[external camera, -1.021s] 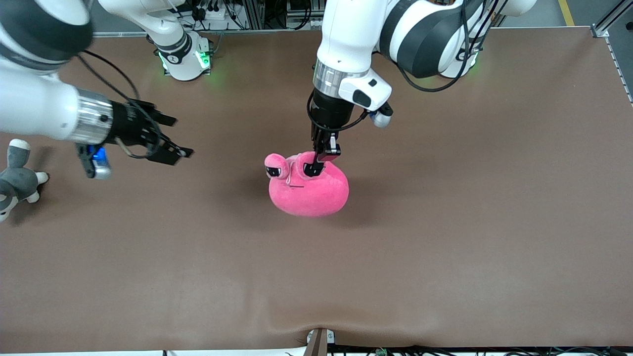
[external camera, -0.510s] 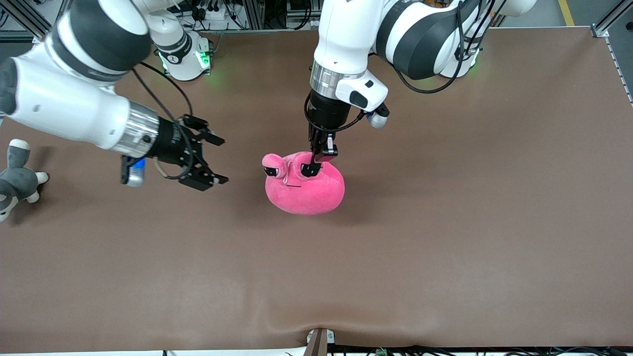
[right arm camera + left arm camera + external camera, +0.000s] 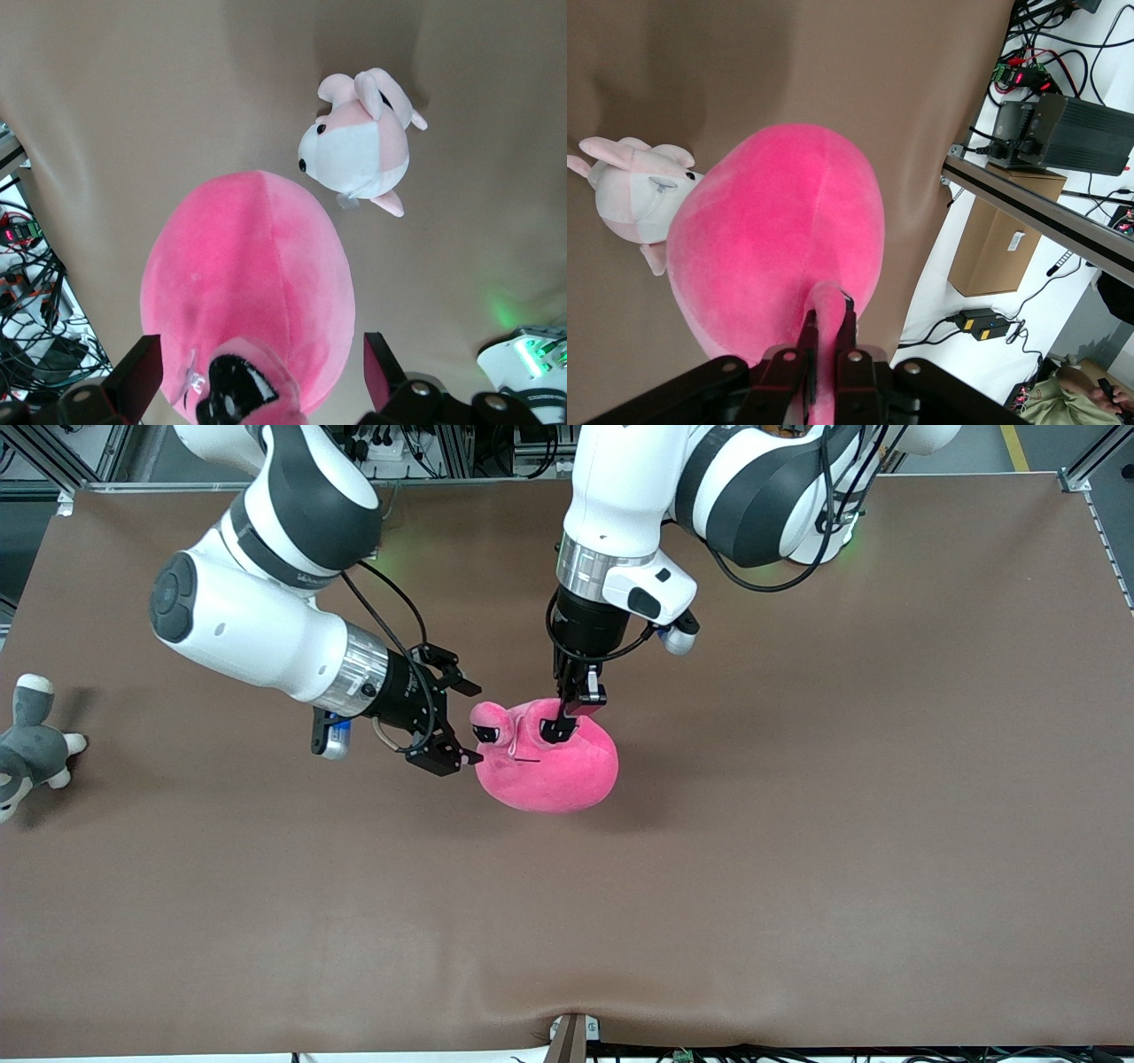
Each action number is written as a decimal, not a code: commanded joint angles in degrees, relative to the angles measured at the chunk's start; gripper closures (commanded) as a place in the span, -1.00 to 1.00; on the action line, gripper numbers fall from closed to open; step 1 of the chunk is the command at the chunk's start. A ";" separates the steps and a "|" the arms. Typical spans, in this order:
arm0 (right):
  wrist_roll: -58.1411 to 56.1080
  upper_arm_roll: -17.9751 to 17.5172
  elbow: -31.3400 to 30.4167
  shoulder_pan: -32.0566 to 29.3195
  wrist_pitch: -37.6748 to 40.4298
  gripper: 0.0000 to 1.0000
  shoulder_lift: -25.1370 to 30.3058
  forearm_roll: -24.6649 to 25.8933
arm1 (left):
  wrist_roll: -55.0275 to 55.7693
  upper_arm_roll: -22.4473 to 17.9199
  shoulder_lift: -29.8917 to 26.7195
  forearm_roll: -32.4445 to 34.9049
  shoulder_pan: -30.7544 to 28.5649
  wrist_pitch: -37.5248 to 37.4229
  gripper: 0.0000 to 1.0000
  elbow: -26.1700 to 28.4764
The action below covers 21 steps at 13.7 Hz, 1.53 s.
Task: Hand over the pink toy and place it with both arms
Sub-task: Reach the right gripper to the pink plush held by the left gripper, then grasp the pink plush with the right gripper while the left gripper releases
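Over brown table (image 3: 797, 824), pink toy (image 3: 554, 766), cluttered surroundings.

No legible text (anywhere visible)

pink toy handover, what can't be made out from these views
- Front view: the pale pink-and-white plush dog does not show; it appears only in the wrist views.
- Front view: the grey-and-white plush animal is cut off by the picture's edge.
- Left wrist view: the left pincer hides part of the pink toy.
- Right wrist view: the right pincer, open, has its base cut off.
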State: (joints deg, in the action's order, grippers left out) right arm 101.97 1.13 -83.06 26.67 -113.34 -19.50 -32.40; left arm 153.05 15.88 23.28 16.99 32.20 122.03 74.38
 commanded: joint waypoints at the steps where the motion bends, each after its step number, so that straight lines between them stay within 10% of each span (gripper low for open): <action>1: 2.10 0.46 2.55 0.49 -0.30 -0.01 -1.76 -1.09 | 1.72 -0.76 0.63 1.46 1.02 -0.04 1.00 -1.70; 6: 8.95 0.54 5.62 -0.48 -0.47 1.00 -3.96 -2.85 | 1.72 -0.67 0.72 1.55 0.93 -0.04 1.00 -1.70; 15: 8.52 0.46 7.47 -1.10 0.67 1.00 -5.28 -2.67 | 1.64 -0.67 0.63 1.55 0.93 -0.04 1.00 -1.61; 16: 8.51 0.54 7.56 -1.18 1.36 1.00 -5.28 -2.76 | 1.64 -0.76 0.54 1.55 0.85 -0.04 0.83 -1.61; 18: 8.69 0.37 7.82 -3.19 4.08 1.00 -5.20 -2.93 | 1.55 -0.76 0.28 2.34 0.76 -0.22 -0.99 -1.52; 21: 8.43 0.54 10.19 -5.48 9.79 1.00 -5.20 -2.85 | 1.55 -0.67 0.28 2.34 0.67 -0.30 -1.00 -1.52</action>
State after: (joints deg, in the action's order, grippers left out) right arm 110.46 2.07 -76.19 23.36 -107.23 -23.79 -34.41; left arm 153.05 15.60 23.31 17.60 32.24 122.03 74.14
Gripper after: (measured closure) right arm 0.938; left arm 0.656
